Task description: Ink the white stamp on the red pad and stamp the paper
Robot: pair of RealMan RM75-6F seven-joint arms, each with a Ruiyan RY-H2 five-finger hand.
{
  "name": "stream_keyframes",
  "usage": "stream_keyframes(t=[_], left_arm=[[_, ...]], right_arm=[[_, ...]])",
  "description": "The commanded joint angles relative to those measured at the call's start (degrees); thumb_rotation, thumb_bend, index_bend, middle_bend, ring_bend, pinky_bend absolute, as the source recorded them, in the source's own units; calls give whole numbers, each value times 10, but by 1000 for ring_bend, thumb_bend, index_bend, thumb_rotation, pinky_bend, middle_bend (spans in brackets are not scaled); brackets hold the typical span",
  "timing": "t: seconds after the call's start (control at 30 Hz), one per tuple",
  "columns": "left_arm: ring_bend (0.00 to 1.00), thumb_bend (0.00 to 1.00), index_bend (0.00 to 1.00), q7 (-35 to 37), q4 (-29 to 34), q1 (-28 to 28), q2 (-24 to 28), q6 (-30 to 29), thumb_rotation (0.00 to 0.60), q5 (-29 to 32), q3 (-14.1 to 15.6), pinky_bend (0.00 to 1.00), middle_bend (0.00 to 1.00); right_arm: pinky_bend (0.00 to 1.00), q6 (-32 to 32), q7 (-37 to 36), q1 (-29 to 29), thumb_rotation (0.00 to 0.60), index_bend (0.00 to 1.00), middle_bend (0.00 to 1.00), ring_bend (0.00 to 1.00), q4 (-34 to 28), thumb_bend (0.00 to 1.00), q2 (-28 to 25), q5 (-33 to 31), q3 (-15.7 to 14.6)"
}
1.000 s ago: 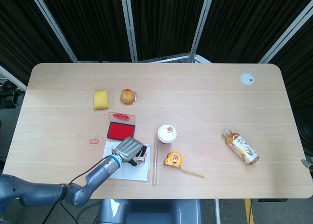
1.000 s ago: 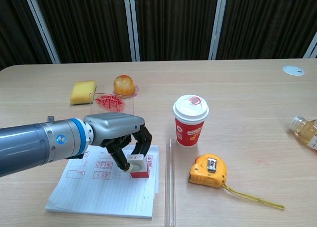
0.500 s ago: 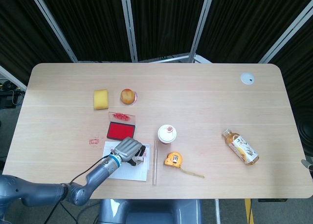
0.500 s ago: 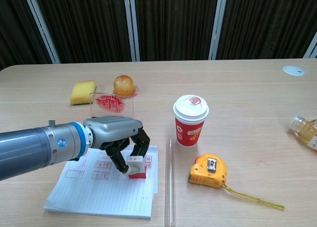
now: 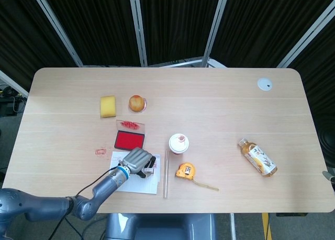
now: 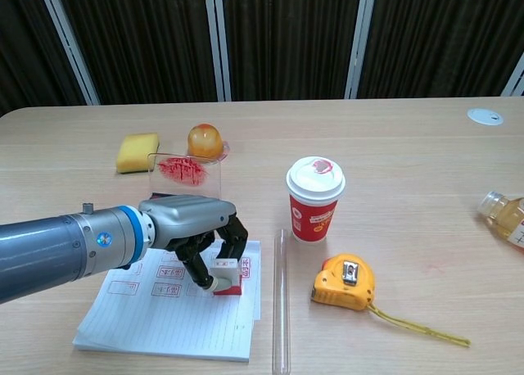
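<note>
White stamp is pinched by left hand fingers, its red base pressed on the paper near the right edge; several red marks already printed; red pad unused beside; lift-off judged remaining; right hand unseen

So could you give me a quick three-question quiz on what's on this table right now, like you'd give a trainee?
1. True or false: the left robot hand holds the white stamp on the paper.
2. Which lies nearest the paper cup? A) plastic bottle B) tape measure C) yellow sponge
3. Fill in: the red pad lies just beyond the ____.

Key: 1 true; 2 B; 3 paper.
</note>
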State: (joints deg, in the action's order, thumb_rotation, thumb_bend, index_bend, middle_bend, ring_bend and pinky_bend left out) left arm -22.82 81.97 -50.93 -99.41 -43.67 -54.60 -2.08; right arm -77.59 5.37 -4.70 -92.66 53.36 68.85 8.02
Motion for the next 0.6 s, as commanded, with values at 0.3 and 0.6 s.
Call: stream_keyframes(t=[0.3, 0.6], left_arm=[[819, 360, 602, -2, -9, 1, -6, 2, 600, 4, 0, 855, 590], [819, 361, 602, 0, -10, 3, -6, 0, 600, 1, -2, 855, 590]], right_arm=[[0, 1, -1, 0, 600, 0, 0, 0, 1, 0, 0, -1, 0], [0, 1, -1, 0, 600, 0, 0, 0, 1, 0, 0, 0, 0]])
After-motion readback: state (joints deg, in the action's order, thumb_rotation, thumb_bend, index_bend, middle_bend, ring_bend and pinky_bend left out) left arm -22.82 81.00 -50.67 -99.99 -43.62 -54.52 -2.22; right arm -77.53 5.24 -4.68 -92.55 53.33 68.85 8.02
